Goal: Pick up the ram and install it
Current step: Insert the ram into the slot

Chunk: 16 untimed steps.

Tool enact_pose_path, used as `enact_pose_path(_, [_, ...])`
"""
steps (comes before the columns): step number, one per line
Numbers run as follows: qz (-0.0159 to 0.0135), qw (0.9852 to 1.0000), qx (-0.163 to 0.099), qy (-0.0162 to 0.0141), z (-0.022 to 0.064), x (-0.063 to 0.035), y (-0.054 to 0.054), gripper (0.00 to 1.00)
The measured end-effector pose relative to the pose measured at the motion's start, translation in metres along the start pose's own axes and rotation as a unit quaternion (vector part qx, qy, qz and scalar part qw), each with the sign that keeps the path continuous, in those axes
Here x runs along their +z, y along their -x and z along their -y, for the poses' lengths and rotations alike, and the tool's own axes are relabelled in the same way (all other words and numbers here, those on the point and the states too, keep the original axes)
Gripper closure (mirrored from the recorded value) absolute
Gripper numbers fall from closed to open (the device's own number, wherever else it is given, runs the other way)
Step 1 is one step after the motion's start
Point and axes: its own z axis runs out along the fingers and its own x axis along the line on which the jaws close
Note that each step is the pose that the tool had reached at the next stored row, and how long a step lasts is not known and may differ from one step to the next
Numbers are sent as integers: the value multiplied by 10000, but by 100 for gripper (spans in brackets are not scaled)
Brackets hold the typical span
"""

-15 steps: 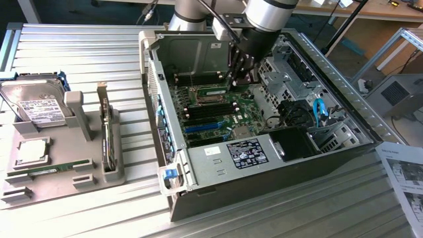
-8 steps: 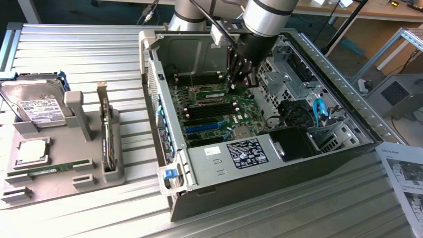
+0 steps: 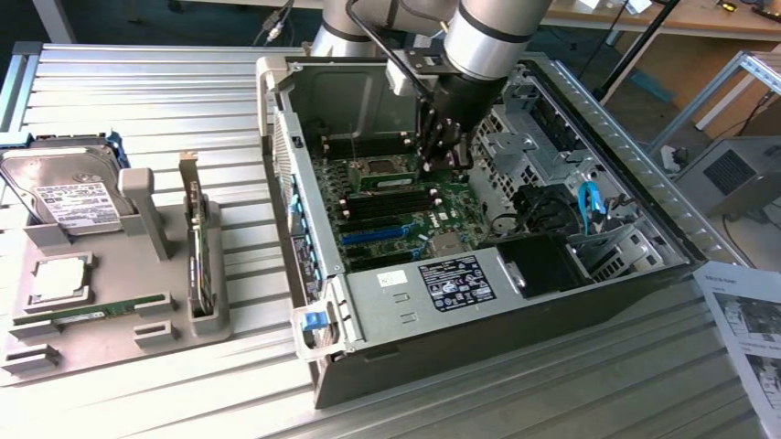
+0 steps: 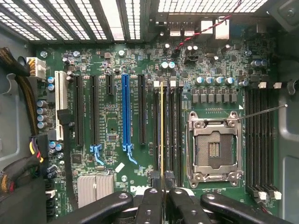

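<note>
A ribbed metal worktop [image 3: 146, 91] is carrying one open computer case [image 3: 403, 320] and one gray holder [image 3: 146, 206] with one hard drive [image 3: 68, 187]; a wooden desk [image 3: 714, 20] is standing behind. The gripper [image 4: 161, 182] is pinching the ram [image 4: 161, 126] edge-on at the motherboard's [image 4: 112, 116] memory slots.

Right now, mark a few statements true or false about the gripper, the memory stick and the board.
1. The gripper is shut on the memory stick. True.
2. The stick lines up with the blue slot. False: it stands among the black slots beside the processor socket, apart from the blue slot.
3. The processor socket holds a chip. False: it is empty.
4. The hard drive sits on the grey tray outside the case. True.
</note>
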Motion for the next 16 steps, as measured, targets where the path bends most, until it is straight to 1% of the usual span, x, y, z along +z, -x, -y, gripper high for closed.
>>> enact_pose_path(5, [7,10000,0,0,0,23,8,88])
enact_pose_path(11, [65,10000,-2,1,0,80,43,88])
enact_pose_path(12, [70,10000,-2,1,0,85,45,88])
enact_pose_path(16, [70,10000,-2,1,0,86,44,88])
